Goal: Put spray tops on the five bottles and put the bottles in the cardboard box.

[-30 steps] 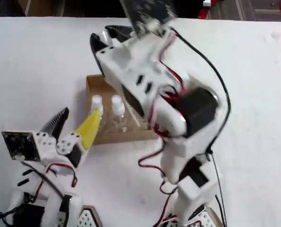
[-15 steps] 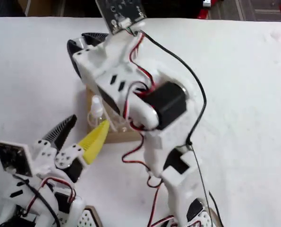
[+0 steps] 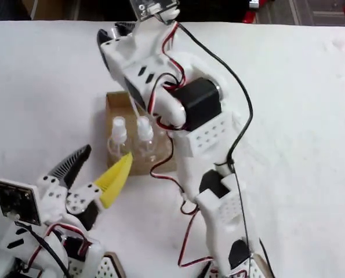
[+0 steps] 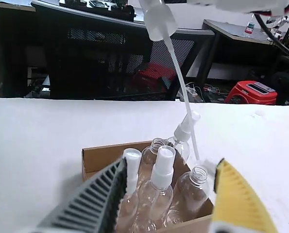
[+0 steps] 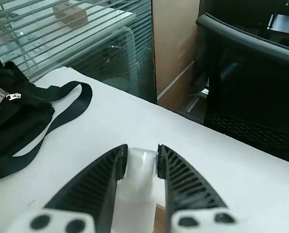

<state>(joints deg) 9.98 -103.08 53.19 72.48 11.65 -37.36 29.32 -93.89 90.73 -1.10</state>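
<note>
The right gripper [image 5: 142,154] is closed on a spray top [image 5: 140,170], with the white plastic head clamped between the two ribbed jaws. In the left wrist view the top's thin dip tube [image 4: 180,87] hangs down toward the box [image 4: 100,158], its lower end near an open bottle [image 4: 196,178]. In the high view the box sits left of centre; the left wrist view shows five bottles inside; three carry tops and two necks look uncapped. The left gripper [image 3: 107,155] rests at the lower left of the high view, just beside the box's near edge, with its jaws spread wide and holding nothing. Handling assessment: the top is light and rigid at the head, but the tube is slender and flexible and will likely buckle if it misses the neck. Grip the head only and hold the tube vertical over the opening. The bottles appear light, clear and thin-walled, and probably tip easily. Steady one by its body below the shoulder, not by the cap.
</note>
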